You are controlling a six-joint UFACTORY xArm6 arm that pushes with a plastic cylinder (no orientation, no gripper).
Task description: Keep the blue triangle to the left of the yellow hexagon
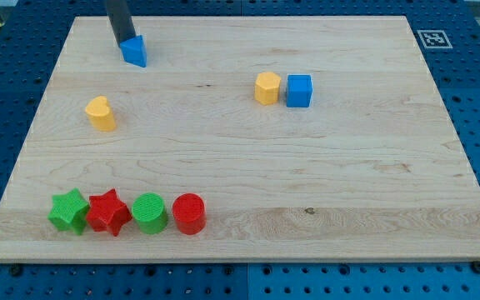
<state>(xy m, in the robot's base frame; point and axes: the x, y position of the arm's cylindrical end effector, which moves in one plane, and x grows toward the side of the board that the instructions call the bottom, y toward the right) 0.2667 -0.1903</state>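
Note:
The blue triangle (135, 51) lies near the view's top left of the wooden board (248, 133). My tip (125, 42) touches it on its upper left side; the dark rod runs up out of the view. The yellow hexagon (267, 87) lies right of the board's middle, well to the right of the blue triangle. A blue cube (299, 91) sits against the hexagon's right side.
A yellow heart-shaped block (101, 113) lies at the left. Along the view's bottom left stand a green star (69, 210), a red star (108, 212), a green cylinder (149, 212) and a red cylinder (188, 213) in a row.

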